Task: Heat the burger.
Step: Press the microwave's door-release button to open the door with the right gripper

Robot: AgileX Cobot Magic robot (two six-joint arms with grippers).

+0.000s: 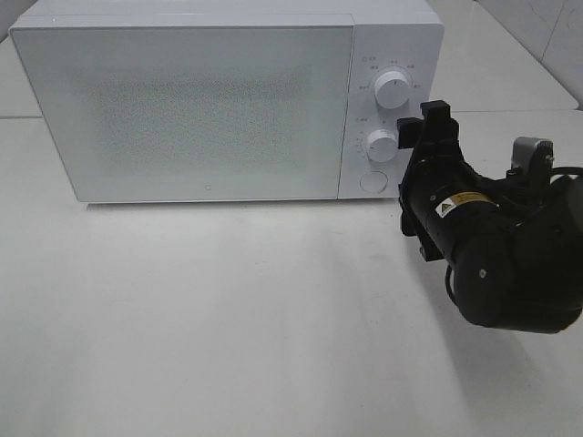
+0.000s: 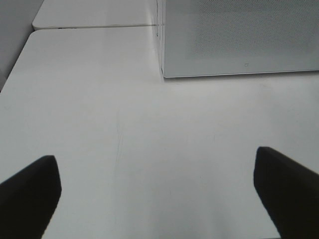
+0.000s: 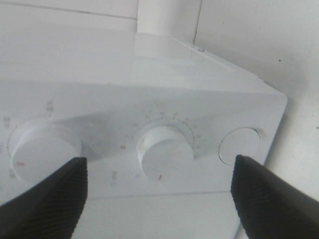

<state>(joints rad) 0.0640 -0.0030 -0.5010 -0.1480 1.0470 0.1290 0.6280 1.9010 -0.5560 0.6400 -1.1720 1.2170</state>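
Closed white microwave (image 1: 200,109); right gripper (image 3: 157,164) spread wide, just off lower knob (image 1: 382,144); left gripper (image 2: 155,158) spread wide over table (image 2: 149,99).

White microwave (image 1: 228,102) square in front of me, sitting on the white table (image 1: 228,328), with its speckled door (image 2: 239,35) shut flush. To the right of the door, on the control panel, I've got two round white knobs, one above the other. The upper knob (image 1: 393,90) and the lower knob (image 1: 382,144) are both ringed with faint markings. A round button (image 1: 373,182) sits just below them. A thin scratch (image 2: 118,139) runs across the tabletop.
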